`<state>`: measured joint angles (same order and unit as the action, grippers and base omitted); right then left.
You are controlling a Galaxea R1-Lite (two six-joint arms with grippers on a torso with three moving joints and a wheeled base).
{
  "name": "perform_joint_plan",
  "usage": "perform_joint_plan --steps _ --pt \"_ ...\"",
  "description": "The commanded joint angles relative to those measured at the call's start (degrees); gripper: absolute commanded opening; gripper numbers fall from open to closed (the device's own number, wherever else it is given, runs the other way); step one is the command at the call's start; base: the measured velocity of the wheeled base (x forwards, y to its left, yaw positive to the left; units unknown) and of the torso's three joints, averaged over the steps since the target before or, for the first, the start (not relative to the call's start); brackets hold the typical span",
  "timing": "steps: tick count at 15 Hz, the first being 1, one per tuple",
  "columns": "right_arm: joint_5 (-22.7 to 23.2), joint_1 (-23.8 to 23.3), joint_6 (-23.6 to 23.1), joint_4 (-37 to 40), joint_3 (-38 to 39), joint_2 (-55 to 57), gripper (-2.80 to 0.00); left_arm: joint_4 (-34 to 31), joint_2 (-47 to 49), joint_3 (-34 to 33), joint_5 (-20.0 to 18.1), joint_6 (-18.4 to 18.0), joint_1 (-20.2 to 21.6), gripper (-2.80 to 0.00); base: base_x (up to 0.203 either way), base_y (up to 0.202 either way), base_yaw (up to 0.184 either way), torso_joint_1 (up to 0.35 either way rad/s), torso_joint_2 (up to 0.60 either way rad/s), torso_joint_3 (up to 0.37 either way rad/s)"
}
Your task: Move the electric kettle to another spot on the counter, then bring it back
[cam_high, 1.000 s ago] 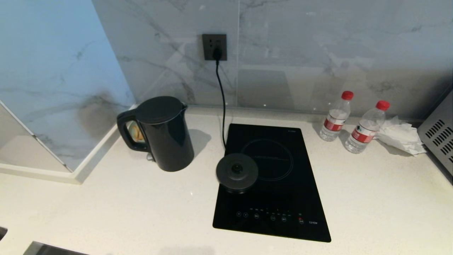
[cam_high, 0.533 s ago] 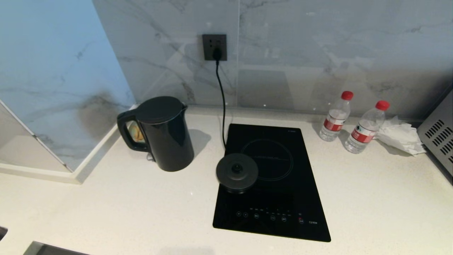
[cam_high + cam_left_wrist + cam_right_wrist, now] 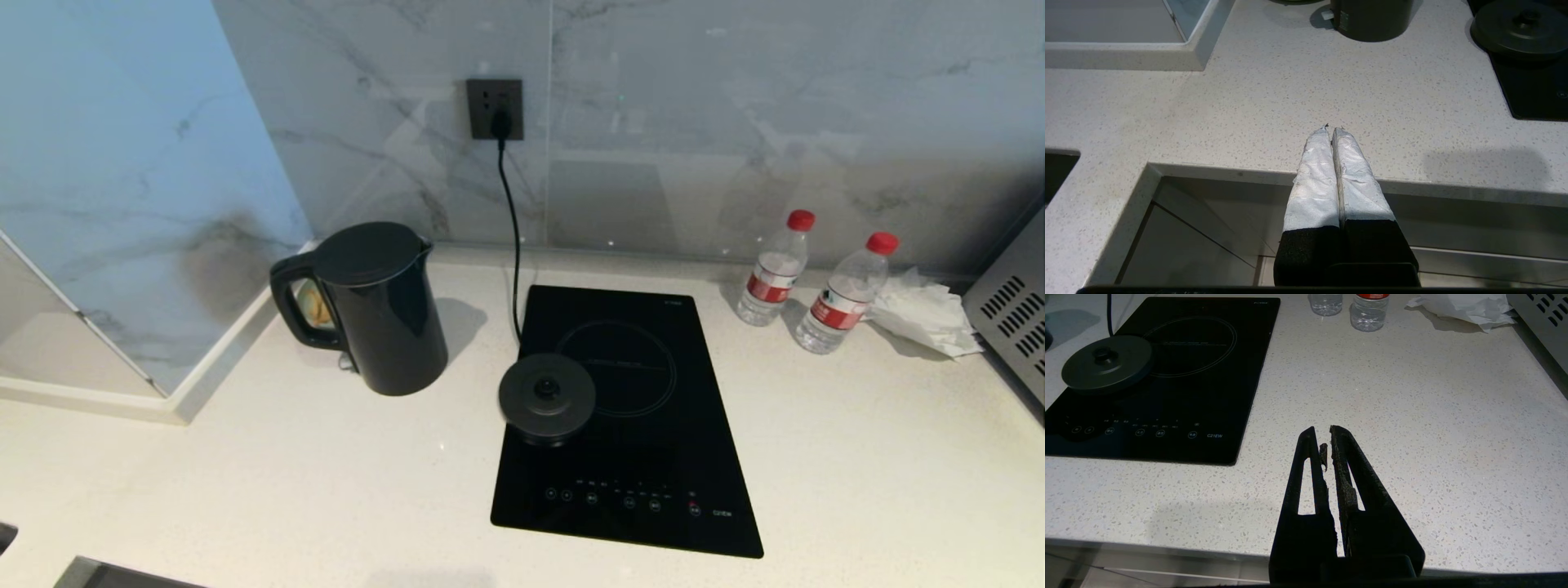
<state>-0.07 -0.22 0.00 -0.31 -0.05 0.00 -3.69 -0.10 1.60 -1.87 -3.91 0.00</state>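
Near edge, left: the left gripper [image 3: 1331,130] hangs over the front lip of the counter [image 3: 326,490], its two white-wrapped fingers [image 3: 1314,175] pressed together, holding nothing. Below it is a recessed opening in the worktop.
Near edge, right: the right gripper [image 3: 1322,435] hangs above bare counter, to the right of the cooktop; its black fingers [image 3: 1306,473] are closed with only a hairline gap between them, holding nothing.
Head view: neither arm shows in it.
Centre: a black glass cooktop [image 3: 629,425] lies flat in the counter, touch controls along its near edge.
On the cooktop: a round black base [image 3: 547,398] sits at its left side, partly overhanging the left edge. A cord [image 3: 510,212] runs from behind it up to a dark socket [image 3: 495,108] on the marble wall.
Left, further back: the kettle [image 3: 371,306] stands upright on the counter, lid closed, handle toward the left wall, spout pointing right. It is near the base but apart from it, and well clear of both grippers.
Far right: two bottles [image 3: 775,269] with red caps stand near the wall, a crumpled tissue [image 3: 922,314] just beside them.
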Motion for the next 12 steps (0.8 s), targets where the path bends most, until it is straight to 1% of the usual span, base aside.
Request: perform_joint_plan --steps 1,4,12 --pt "0.1 0.0 0.0 0.0 0.0 0.0 -2.80 -0.1 0.2 0.0 0.0 0.0 0.0 -2.80 0.000 0.000 0.000 0.000 0.00 0.000" --pt "0.1 0.0 -0.7 0.0 0.0 0.0 -2.80 -0.1 0.2 0.0 0.1 0.0 0.0 -2.80 0.000 0.000 0.000 0.000 0.00 0.000" --pt "0.1 0.0 -0.3 0.1 0.0 0.0 -2.80 -0.1 0.2 -0.1 0.0 0.0 0.0 -2.80 0.000 0.000 0.000 0.000 0.00 0.000"
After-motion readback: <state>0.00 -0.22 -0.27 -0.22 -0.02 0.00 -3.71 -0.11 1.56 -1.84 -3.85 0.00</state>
